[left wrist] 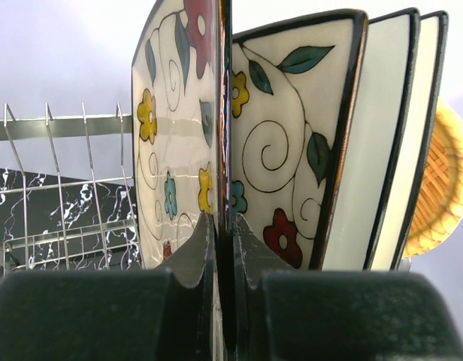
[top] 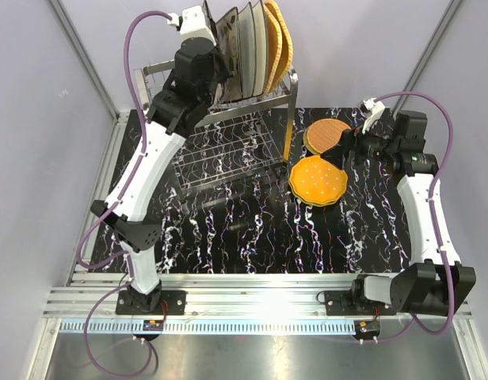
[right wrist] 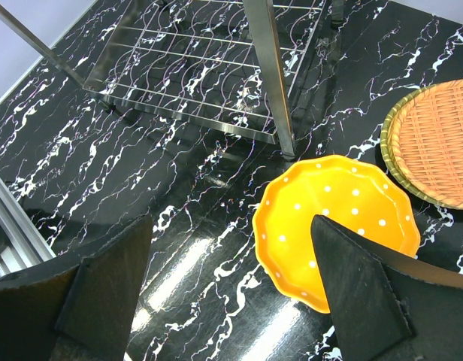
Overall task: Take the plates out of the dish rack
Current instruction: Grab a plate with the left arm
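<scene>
Left end effector (left wrist: 222, 226) pinches the floral plate (left wrist: 175, 150) by its rim, edge-on for lifting from the dish rack (top: 228, 150) (eleven o'clock); right end effector (right wrist: 231, 259) hangs wide, empty.

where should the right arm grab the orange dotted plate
Probably the rim of the orange plate on its near side, from above, right fingers straddling it: it lies flat on the table, and the woven plate crowds its far side.

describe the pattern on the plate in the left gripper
The plate is cream with flowers and black swirls; left wrist view shows it best.
</scene>
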